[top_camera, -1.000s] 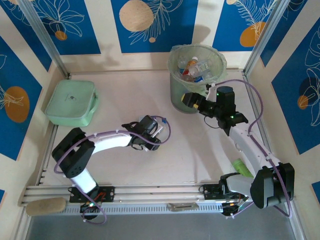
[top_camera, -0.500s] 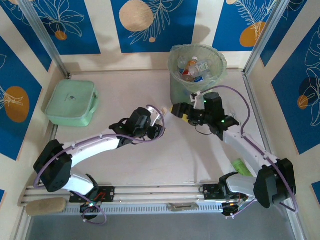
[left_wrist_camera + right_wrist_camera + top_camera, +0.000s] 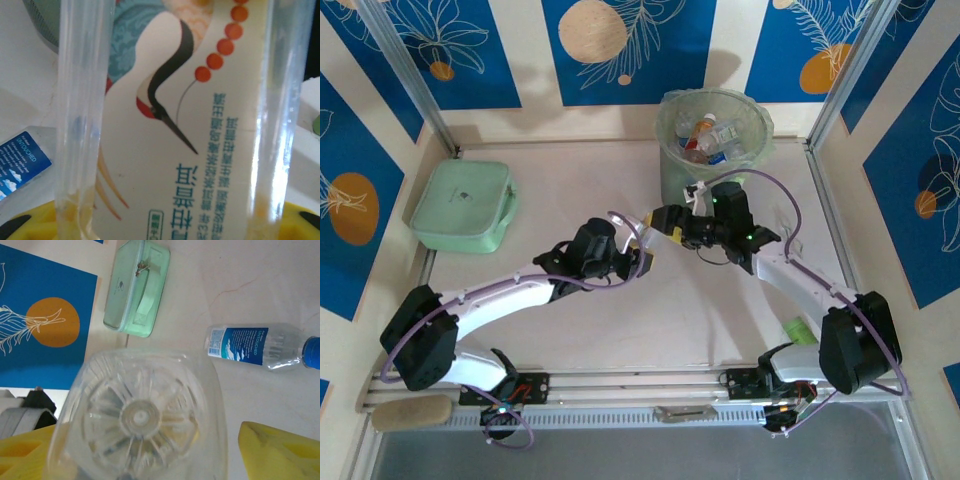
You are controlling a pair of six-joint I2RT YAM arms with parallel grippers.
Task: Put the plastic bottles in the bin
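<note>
My left gripper [image 3: 634, 258] is shut on a clear plastic bottle [image 3: 190, 125] with a crane label and holds it up over the table's middle. My right gripper [image 3: 665, 220] faces that bottle's ribbed base [image 3: 140, 415]. Its yellow fingers [image 3: 280, 450] stand open on either side, with a gap on the right. A second clear bottle [image 3: 250, 345] with a blue label and cap lies on the table beneath. The bin [image 3: 715, 150] stands at the back right, bag-lined, with several bottles inside. A green bottle [image 3: 803, 332] lies by the right arm's base.
A flat mint-green case [image 3: 462, 205] sits at the left, also seen as the case [image 3: 137, 290] in the right wrist view. Blue patterned walls close in the table on three sides. A metal rail [image 3: 620, 385] runs along the near edge.
The left arm lifted the crane-label bottle and carried it right. The right arm swung left from the bin to the bottle's base, and its jaws have narrowed.
</note>
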